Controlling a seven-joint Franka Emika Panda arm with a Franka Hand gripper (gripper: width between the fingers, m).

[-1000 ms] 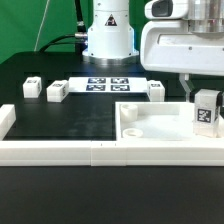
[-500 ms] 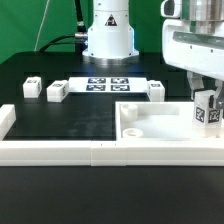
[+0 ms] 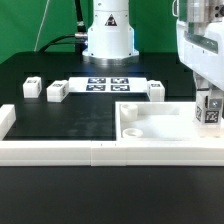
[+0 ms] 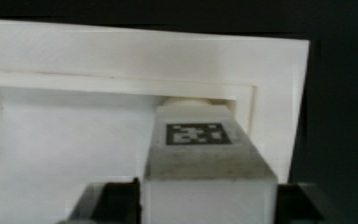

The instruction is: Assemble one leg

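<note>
My gripper [image 3: 210,103] is shut on a leg [image 3: 211,110], a small white post with a black-and-white tag, and holds it upright over the front right corner of the large white panel [image 3: 155,122]. In the wrist view the leg [image 4: 208,160] fills the space between the dark fingers [image 4: 115,200], and its far end reaches the corner socket [image 4: 197,101] of the panel [image 4: 87,90]. Three more legs [image 3: 56,91] [image 3: 30,87] [image 3: 155,90] lie on the black table behind.
The marker board [image 3: 108,84] lies flat at the back in front of the robot base [image 3: 108,35]. A low white frame [image 3: 70,150] borders the front and the exterior view's left of the work area. The panel has round corner sockets [image 3: 131,130].
My gripper has turned in place with the leg, keeping it over the panel's front right corner.
</note>
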